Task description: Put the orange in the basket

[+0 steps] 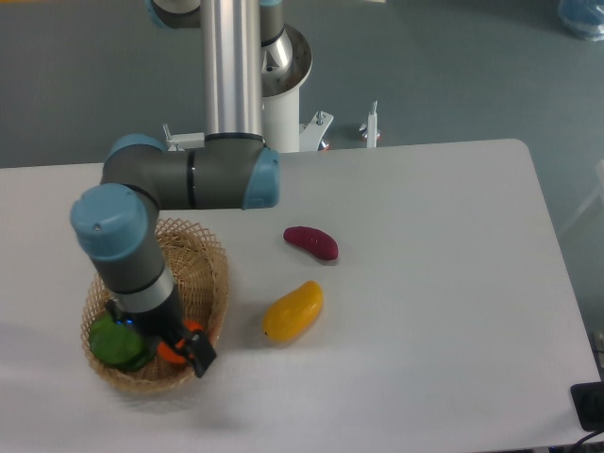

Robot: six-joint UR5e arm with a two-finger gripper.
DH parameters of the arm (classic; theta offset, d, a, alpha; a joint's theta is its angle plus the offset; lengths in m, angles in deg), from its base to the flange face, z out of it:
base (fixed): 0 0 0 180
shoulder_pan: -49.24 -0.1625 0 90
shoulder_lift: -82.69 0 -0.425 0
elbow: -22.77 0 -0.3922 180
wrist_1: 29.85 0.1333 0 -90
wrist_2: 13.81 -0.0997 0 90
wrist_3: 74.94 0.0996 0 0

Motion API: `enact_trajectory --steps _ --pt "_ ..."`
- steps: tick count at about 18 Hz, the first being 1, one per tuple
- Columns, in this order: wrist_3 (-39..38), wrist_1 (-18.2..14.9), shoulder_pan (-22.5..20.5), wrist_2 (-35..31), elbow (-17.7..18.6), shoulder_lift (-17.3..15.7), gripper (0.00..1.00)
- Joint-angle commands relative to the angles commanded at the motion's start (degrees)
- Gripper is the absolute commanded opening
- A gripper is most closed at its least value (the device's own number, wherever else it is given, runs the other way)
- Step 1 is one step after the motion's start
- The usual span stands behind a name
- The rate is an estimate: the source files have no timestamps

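Orange placement turns on one relation: the fruit sits directly between the gripper fingers, over the basket interior; largest first, the bench (425, 283) carries everything; the basket (212, 269) lies at its left, under the arm; the gripper (179, 347) hangs above the basket's near rim, jaws opening to let go of the orange (170, 352); the orange appears at or above the basket floor, touching a green item (115, 342); judged remaining: finish the release, then retreat upward.

Woven tan wicker basket (212, 274), smooth glossy orange (173, 351), matt white worktop (425, 283), brushed metal arm tube (232, 66), glossy yellow fruit (293, 310)
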Motion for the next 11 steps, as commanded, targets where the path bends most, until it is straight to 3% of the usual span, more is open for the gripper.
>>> enact_trajectory --steps 6,11 --pt "1.1 -0.4 -9.2 -1.5 -1.1 -1.9 1.0" --pt "9.3 -1.8 -15.9 -0.9 -0.5 -3.7 1.0"
